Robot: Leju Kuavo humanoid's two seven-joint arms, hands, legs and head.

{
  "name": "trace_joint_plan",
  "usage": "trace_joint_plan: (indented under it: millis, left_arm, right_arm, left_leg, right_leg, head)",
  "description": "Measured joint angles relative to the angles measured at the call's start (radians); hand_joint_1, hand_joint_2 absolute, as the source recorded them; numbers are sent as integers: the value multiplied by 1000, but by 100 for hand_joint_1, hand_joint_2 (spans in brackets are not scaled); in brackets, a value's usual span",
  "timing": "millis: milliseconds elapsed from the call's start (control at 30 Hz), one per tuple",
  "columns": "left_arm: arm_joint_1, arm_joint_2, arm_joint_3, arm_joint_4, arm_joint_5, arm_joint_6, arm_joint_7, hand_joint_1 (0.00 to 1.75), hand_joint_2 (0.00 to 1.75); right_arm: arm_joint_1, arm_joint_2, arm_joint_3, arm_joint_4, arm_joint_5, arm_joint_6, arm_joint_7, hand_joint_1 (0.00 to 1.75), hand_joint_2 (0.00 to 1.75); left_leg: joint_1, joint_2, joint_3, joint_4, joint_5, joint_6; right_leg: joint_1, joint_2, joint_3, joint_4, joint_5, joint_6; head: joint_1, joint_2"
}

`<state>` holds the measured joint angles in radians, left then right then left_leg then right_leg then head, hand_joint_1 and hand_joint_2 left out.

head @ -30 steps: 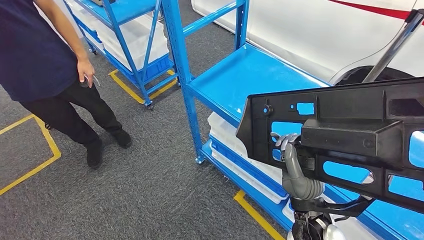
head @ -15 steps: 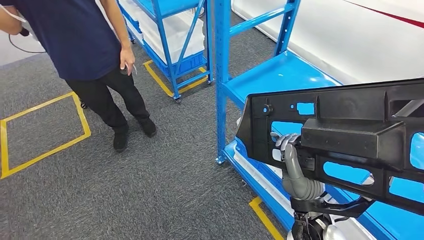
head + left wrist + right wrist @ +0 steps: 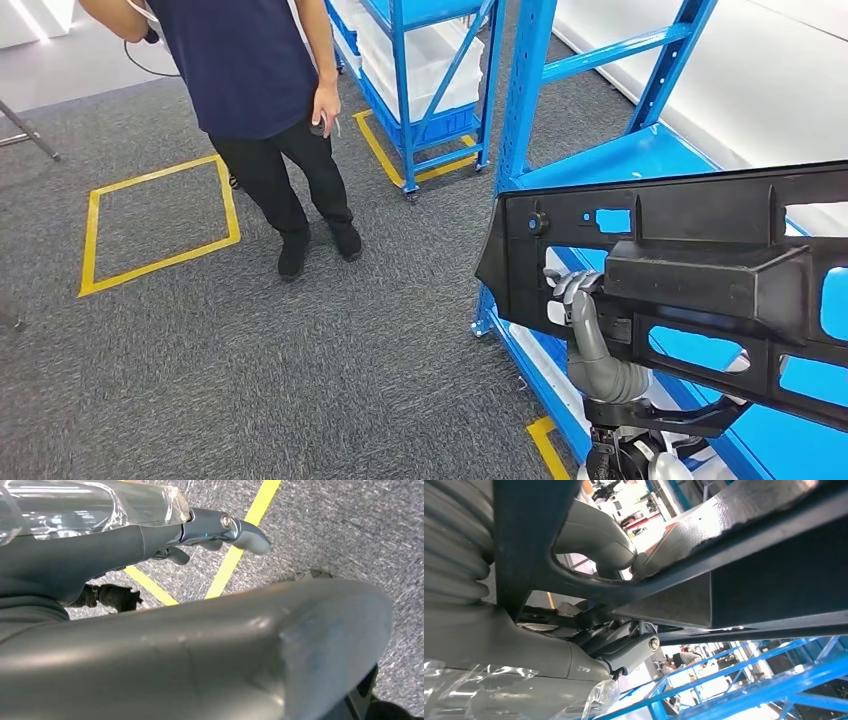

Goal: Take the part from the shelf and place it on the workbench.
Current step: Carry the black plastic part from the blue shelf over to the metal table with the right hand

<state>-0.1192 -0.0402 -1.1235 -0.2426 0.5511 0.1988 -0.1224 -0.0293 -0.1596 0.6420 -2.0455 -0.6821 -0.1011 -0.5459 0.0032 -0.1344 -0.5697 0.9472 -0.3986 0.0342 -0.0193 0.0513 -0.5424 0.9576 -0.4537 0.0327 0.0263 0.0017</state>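
The view has swung left off the shelf (image 3: 640, 160): the right robot hand (image 3: 572, 285) grasps the part (image 3: 700, 270); left robot hand open.

Part (image 3: 700, 270) matt black plastic; shelf (image 3: 640, 160) glossy blue painted metal; floor (image 3: 300, 370) rough grey carpet.

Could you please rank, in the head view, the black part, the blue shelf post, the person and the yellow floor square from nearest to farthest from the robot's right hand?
From the right hand:
1. Black part, gripped by the hand.
2. Blue shelf post, just beyond the part's left end.
3. Person, standing on the carpet further left.
4. Yellow floor square, far left, past the person.
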Motion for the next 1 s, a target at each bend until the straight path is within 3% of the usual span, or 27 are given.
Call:
trace_joint_plan:
  millis: [67,133,200,233,267,300,367,433,533,600,667,700,733,767,800,833,900,967,1000]
  left_arm:
    - [1,0,-2,0,0,0,0,0,0]
    - [0,0,-4,0,0,0,0,0,0]
    - [-1,0,-6,0,0,0,3,0,0]
    - [-1,-1,-7,0,0,0,5,0,0]
    - [-1,-1,-9,0,0,0,9,0,0]
    - [-1,-1,-10,0,0,0,11,0,0]
    - [-4,-2,-13,0,-1,0,15,0,0]
    - [-9,-4,-15,0,-1,0,17,0,0]
    - [-12,-6,-16,0,-1,0,17,0,0]
    - [-12,-6,-16,0,-1,0,18,0,0]
    - [-15,-6,-16,0,-1,-2,18,0,0]
    - [-18,-7,-17,0,-1,-3,18,0,0]
    - [-20,-8,-17,0,-1,-6,18,0,0]
    - [-20,-9,-18,0,-1,-9,18,0,0]
    - [-20,-10,-18,0,-1,-11,18,0,0]
    - [-19,-10,-19,0,-1,-13,18,0,0]
    - [-20,-10,-19,0,-1,-14,18,0,0]
    - [-22,-10,-20,0,-1,-14,18,0,0]
    - [-21,-10,-20,0,-1,-14,18,0,0]
  right_arm:
    - [-1,0,-1,0,0,0,0,175,175]
    - [-1,0,-2,0,0,0,0,175,175]
    - [0,-1,-2,0,0,0,0,175,175]
    - [0,-1,-3,0,0,0,0,175,175]
    - [0,-1,-4,0,-1,0,0,175,175]
    - [1,-1,-6,0,-1,0,0,175,175]
    - [2,-1,-10,0,-5,0,-2,175,175]
    - [4,-1,-16,0,-9,1,-5,175,175]
    - [8,-2,-22,0,-11,4,-8,175,175]
    - [11,-2,-25,0,-14,7,-9,175,175]
    - [15,-2,-30,0,-17,11,-10,175,175]
    - [18,-2,-31,1,-18,12,-10,175,175]
    - [21,-3,-33,1,-18,13,-10,175,175]
    - [24,-3,-34,2,-18,13,-10,175,175]
    - [26,-4,-35,2,-18,13,-10,175,175]
    - [28,-4,-36,2,-18,13,-10,175,175]
    - [28,-5,-39,2,-18,14,-10,175,175]
    - [30,-5,-41,2,-18,14,-10,175,175]
    - [31,-6,-41,2,-19,14,-10,175,175]
  left_leg:
    - [-1,39,-23,49,-28,-11]
    - [-1,96,-88,181,-90,-22]
    - [4,116,-154,308,-131,-28]
    - [6,119,-163,322,-127,-29]
    - [7,122,-148,290,-104,-28]
    - [7,133,-112,223,-70,-26]
    - [-2,181,-32,71,-15,-16]
    - [-13,207,-2,7,-2,-6]
    - [-15,181,-5,2,0,4]
    - [-10,160,1,-7,5,15]
    - [-7,137,6,-11,7,24]
    - [-7,124,7,-11,7,27]
    - [-7,110,8,-11,6,28]
    - [-7,94,9,-10,5,28]
    - [-6,79,12,-10,4,27]
    - [-5,64,15,-8,2,25]
    - [-4,34,16,-1,-4,16]
    - [-3,11,9,5,-7,5]
    - [-2,2,5,5,-5,0]
  right_leg:
    - [-3,-24,4,-3,0,-11]
    - [-3,-49,9,-4,-3,-19]
    - [-1,-77,12,-4,-7,-22]
    - [-1,-90,13,-4,-9,-22]
    - [-1,-102,16,-4,-11,-20]
    - [-1,-113,20,-4,-14,-18]
    - [2,-133,29,-4,-21,-10]
    - [6,-150,34,-4,-27,0]
    - [6,-167,37,-6,-32,10]
    - [3,-133,25,31,-61,17]
    - [1,-77,-31,151,-122,19]
    - [1,-63,-70,225,-151,19]
    - [1,-56,-104,283,-166,20]
    - [1,-54,-123,305,-160,20]
    - [0,-52,-121,286,-134,21]
    - [-2,-46,-100,228,-92,21]
    - [-10,-3,-41,83,-20,22]
    - [-12,25,-14,17,1,16]
    - [-8,19,-13,14,0,9]
  head:
    - [-3,0]
    - [-6,0]
    - [-7,0]
    - [-7,0]
    - [-7,0]
    - [-7,0]
    - [-7,0]
    - [-7,0]
    - [-7,0]
    - [-6,0]
    - [-5,0]
    - [-5,0]
    - [-4,0]
    - [-4,0]
    - [-4,0]
    - [-4,0]
    - [-4,0]
    - [-4,0]
    - [-4,0]
